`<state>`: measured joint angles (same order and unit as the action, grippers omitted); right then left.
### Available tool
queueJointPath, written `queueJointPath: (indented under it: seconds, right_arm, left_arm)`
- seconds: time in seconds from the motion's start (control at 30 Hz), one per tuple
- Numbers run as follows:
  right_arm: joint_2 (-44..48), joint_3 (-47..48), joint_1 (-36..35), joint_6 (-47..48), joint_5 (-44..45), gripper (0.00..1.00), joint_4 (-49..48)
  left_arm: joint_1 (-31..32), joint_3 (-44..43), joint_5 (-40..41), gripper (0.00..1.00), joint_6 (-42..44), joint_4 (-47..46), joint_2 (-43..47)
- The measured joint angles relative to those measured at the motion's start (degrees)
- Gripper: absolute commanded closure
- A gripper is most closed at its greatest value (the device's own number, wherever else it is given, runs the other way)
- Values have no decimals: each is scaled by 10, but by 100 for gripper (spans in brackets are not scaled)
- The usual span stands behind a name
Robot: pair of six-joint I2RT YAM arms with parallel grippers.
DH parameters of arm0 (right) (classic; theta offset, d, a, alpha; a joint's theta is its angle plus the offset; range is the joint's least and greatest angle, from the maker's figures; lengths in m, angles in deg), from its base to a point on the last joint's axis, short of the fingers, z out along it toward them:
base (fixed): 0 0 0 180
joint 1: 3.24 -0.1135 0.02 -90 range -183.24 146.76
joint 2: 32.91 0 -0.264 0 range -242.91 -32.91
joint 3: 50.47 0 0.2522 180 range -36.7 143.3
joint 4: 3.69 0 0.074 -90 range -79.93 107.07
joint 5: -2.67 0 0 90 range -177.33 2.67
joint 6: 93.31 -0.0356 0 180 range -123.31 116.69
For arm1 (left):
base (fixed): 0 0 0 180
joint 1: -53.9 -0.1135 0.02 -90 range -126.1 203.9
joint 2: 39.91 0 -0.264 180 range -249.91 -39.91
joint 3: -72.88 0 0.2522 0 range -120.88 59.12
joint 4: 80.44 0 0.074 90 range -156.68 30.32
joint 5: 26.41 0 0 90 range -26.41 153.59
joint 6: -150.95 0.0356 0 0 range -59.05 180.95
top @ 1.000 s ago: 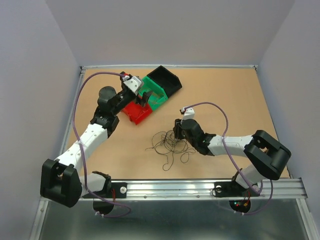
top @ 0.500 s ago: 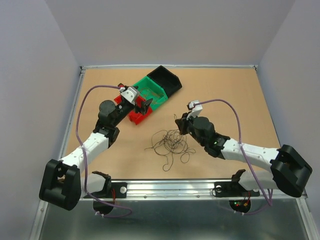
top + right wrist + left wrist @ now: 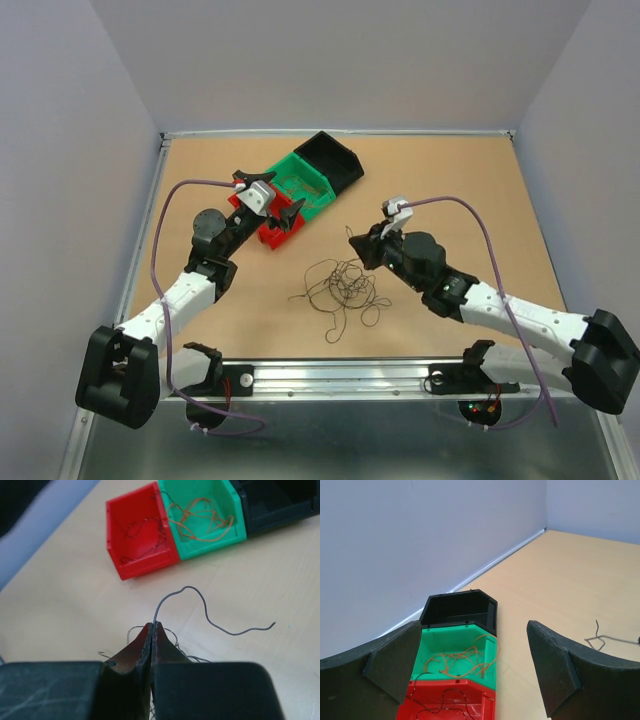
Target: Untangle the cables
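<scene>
A loose tangle of dark thin cables (image 3: 340,288) lies on the tan table between the arms. My right gripper (image 3: 357,245) is at the tangle's far right edge, shut on one dark cable. In the right wrist view the jaws (image 3: 152,626) are pressed together and the cable (image 3: 200,597) curls out past the tips. My left gripper (image 3: 268,198) is open and empty above the red bin (image 3: 272,230). In the left wrist view its fingers (image 3: 390,660) frame the bins. The green bin (image 3: 440,640) holds orange-tan cables (image 3: 462,660). The red bin (image 3: 470,707) holds a dark cable.
Three bins stand in a row at the far middle: red, green (image 3: 305,182) and black (image 3: 333,158). They also show in the right wrist view: red (image 3: 137,530), green (image 3: 200,520), black (image 3: 280,505). Walls close the table (image 3: 480,200) on three sides.
My right arm has lifted its gripper well up from the tangle with the cable held. My left gripper has stayed almost still over the red bin.
</scene>
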<state>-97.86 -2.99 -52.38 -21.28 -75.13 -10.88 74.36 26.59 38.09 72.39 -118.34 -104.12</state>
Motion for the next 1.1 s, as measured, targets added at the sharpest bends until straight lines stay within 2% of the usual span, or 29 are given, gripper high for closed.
queueJointPath:
  seconds: [0.1,0.23,0.33,0.53,0.63,0.8,1.1]
  right_arm:
    - [19,59,0,-6,-23,99,55]
    - [10,235,0,-8,-43,100,118]
    - [9,346,0,-3,-43,99,131]
    - [5,492,0,9,-35,99,152]
    - [-3,525,0,24,-19,99,155]
    - [-51,560,0,76,39,100,159]
    - [-210,644,47,147,86,99,193]
  left_arm:
    - [0,3,0,1,0,-4,0]
    - [0,8,-2,1,0,-18,1]
    - [0,18,-26,1,1,-26,3]
    - [0,22,-94,1,5,-29,3]
    - [0,22,-87,1,5,-31,5]
    - [-10,22,-18,1,-5,-35,4]
    - [-32,21,93,1,-35,-43,-20]
